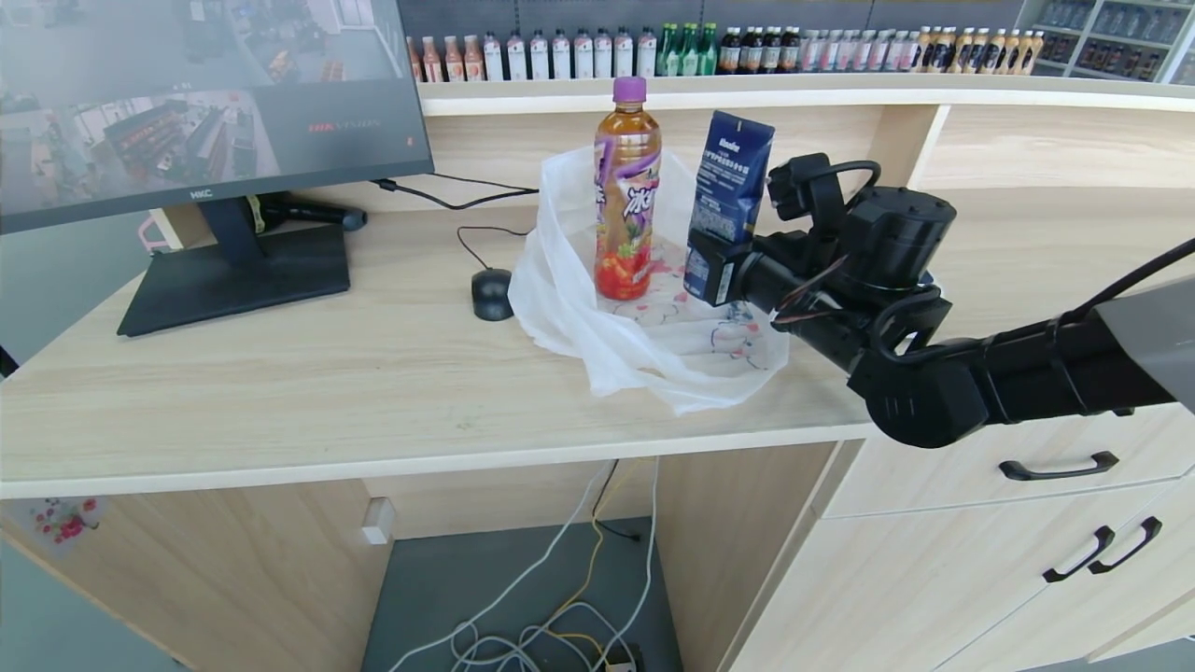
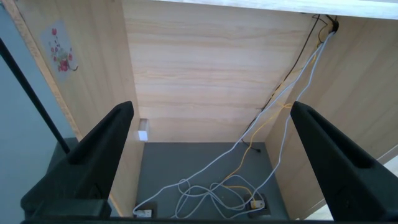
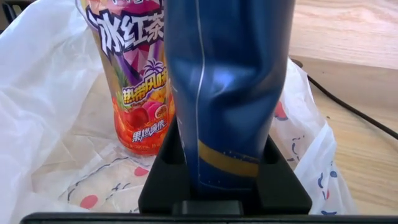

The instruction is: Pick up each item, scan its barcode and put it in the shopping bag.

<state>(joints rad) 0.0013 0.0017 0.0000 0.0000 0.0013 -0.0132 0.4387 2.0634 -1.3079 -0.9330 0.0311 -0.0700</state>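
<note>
Two items meet at the shopping bag [image 1: 644, 359]. A glossy, creased blue pouch [image 1: 733, 182] is held upright, its lower end pinched in the right hand [image 1: 714, 273]. Just beside it a smooth clear bottle [image 1: 625, 201] with a purple cap stands on the bag's crumpled white film. The bag lies on the pale wood-grain bench [image 1: 280, 373], near a rounded black mouse [image 1: 491, 293]. The left hand [image 2: 212, 111] is spread wide and holds nothing, facing loose cables [image 2: 217, 186] under the bench.
</note>
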